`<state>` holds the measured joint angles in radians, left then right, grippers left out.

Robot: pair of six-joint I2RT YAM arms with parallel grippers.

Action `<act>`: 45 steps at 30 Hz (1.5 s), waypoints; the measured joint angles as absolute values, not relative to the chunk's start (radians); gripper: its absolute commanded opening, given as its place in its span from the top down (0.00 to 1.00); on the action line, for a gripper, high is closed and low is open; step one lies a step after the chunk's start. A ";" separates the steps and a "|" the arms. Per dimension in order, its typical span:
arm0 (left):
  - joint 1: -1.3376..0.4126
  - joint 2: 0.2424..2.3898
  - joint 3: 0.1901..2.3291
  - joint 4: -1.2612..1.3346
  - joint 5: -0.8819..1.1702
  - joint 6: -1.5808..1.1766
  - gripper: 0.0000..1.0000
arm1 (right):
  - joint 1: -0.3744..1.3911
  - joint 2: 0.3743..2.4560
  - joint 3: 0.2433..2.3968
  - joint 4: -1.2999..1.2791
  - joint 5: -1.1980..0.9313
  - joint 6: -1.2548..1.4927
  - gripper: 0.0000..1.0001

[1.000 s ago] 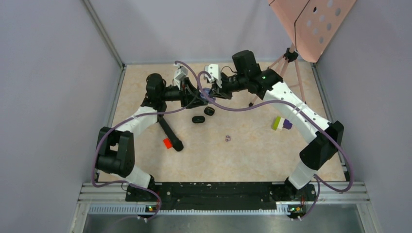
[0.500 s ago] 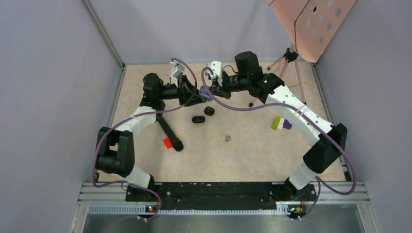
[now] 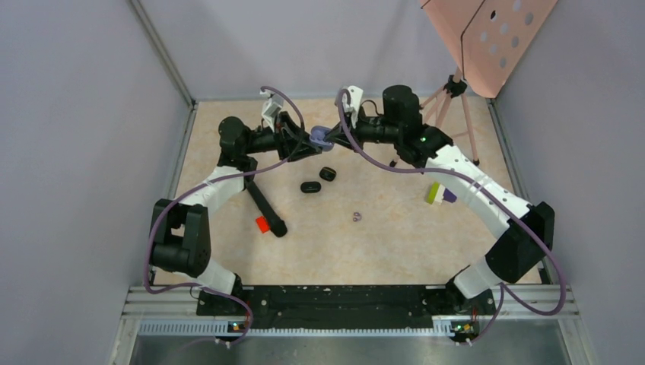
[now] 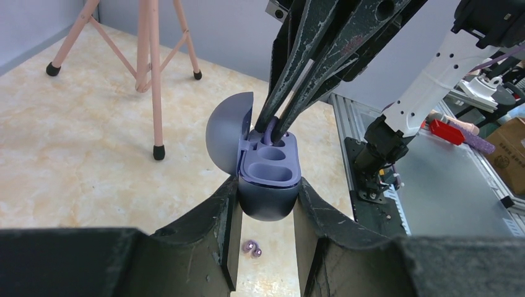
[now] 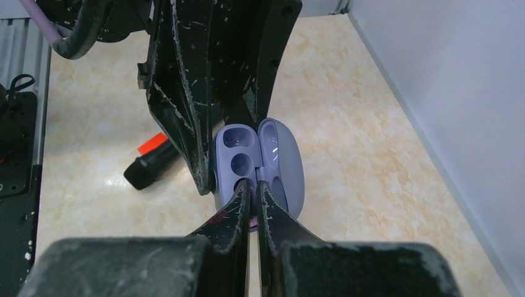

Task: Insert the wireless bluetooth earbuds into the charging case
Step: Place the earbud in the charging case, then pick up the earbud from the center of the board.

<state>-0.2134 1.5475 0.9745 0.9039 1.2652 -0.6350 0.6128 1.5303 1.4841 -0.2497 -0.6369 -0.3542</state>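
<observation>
My left gripper (image 3: 310, 141) is shut on the body of a purple charging case (image 3: 320, 137), held above the table with its lid swung open. In the left wrist view the case (image 4: 269, 179) sits between my fingers (image 4: 226, 210), its near slot empty. My right gripper (image 3: 333, 139) is shut, its tips (image 4: 272, 127) pressed at the case's far slot. A small purple piece shows there; I cannot tell whether it is pinched. From the right wrist, the tips (image 5: 254, 185) meet the case (image 5: 238, 148) by its hinge. One purple earbud lies loose on the table.
Two black oval cases (image 3: 328, 173) (image 3: 309, 187) lie below the grippers. A black microphone or flashlight with a red piece (image 3: 266, 209) lies at the left. Green and purple blocks (image 3: 440, 193) sit at the right. A pink tripod (image 3: 449, 99) stands at the back right.
Both grippers and the case have moved up and toward the back wall. The right gripper's jaws have closed fully at the case.
</observation>
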 measured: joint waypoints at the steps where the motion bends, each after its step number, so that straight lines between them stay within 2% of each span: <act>1: -0.213 1.547 0.974 0.912 1.264 -0.643 1.00 | 0.613 1.524 1.472 -0.232 -0.633 -0.340 1.00; 3: -0.212 1.547 0.974 0.921 1.264 -0.655 1.00 | 0.613 1.512 1.446 -0.195 -0.625 -0.316 0.86; 8: -0.212 1.547 0.974 0.926 1.263 -0.662 1.00 | 0.609 1.504 1.431 -0.164 -0.609 -0.271 0.69; 14: -0.199 1.547 0.974 0.899 1.248 -0.634 1.00 | 0.598 1.501 1.490 -0.224 -0.625 -0.221 0.61; 20: -0.183 1.547 0.974 0.846 1.230 -0.597 1.00 | 0.571 1.425 1.518 -0.260 -0.608 -0.189 0.63; 26: -0.161 1.547 0.974 0.728 1.179 -0.538 1.00 | 0.560 1.343 1.353 -0.293 -0.499 -0.216 0.73; 34: -0.104 1.547 0.970 0.536 1.070 -0.470 1.00 | 0.558 1.486 1.108 -0.454 -0.448 -0.320 0.87; 40: -0.082 1.528 0.964 0.425 1.017 -0.430 1.00 | 0.558 1.594 1.128 -0.532 -0.380 -0.248 0.84; 43: -0.082 1.512 0.964 0.394 1.002 -0.416 1.00 | 0.558 1.617 1.126 -0.555 -0.373 -0.158 0.78; 45: -0.082 1.504 0.964 0.382 0.996 -0.412 1.00 | 0.558 1.629 1.126 -0.567 -0.367 -0.115 0.78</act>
<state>-0.0818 1.5040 0.9638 0.3820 0.9958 -0.4122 0.5583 1.6287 1.1255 -0.5667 -0.3668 -0.1150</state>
